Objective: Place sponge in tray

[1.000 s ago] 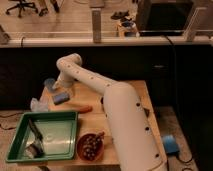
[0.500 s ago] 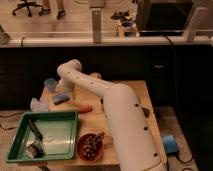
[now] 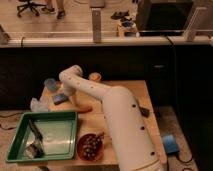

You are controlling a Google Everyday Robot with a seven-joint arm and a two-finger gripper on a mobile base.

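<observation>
The blue sponge lies on the wooden table at its left side, behind the tray. The green tray stands at the table's front left corner. A dark utensil lies inside it. My white arm reaches from the lower right up across the table and bends down at the far left. My gripper is at its end, right above and against the sponge's right edge. Most of the gripper is hidden by the wrist.
A blue cup stands behind the sponge and a clear bag lies to its left. An orange stick-like item lies by the tray's back right corner, with a brown bowl of dark pieces to the tray's right. A small orange object sits at the back edge.
The arm's bend has come down and slightly right, bringing the gripper lower onto the sponge. The sponge and tray have not moved.
</observation>
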